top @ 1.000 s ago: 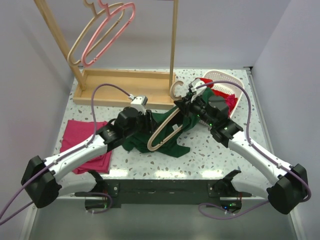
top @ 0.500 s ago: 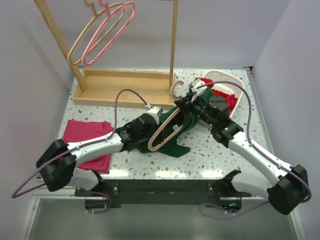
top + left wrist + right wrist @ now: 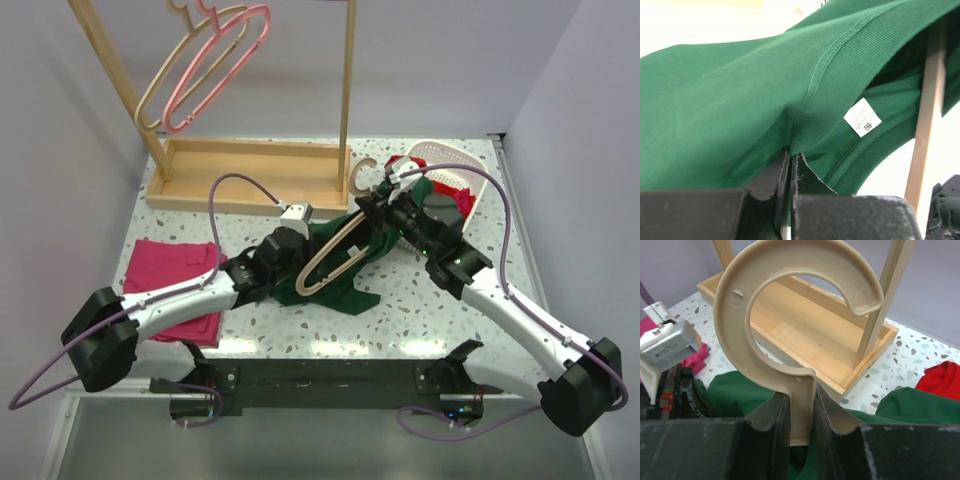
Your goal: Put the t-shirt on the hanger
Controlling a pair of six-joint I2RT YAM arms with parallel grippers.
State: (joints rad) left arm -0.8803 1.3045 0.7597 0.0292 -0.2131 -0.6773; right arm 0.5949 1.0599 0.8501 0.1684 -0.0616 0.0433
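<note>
Midway between the tabletop's [image 3: 430, 312] side edges, our left pincer [image 3: 790, 156] pinches the t-shirt [image 3: 730, 115] by its collar; our right pincer [image 3: 801, 402] clamps the hanger [image 3: 732, 335] below its hook.

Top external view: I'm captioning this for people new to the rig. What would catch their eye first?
Both arms meet mid-table over the dark green t-shirt, with the pale wooden hanger slanted across it. The right gripper is shut on the hanger's neck below the hook; the left gripper pinches the shirt's ribbed collar near its white label. Behind, a pink hanger hangs on the wooden rack.
</note>
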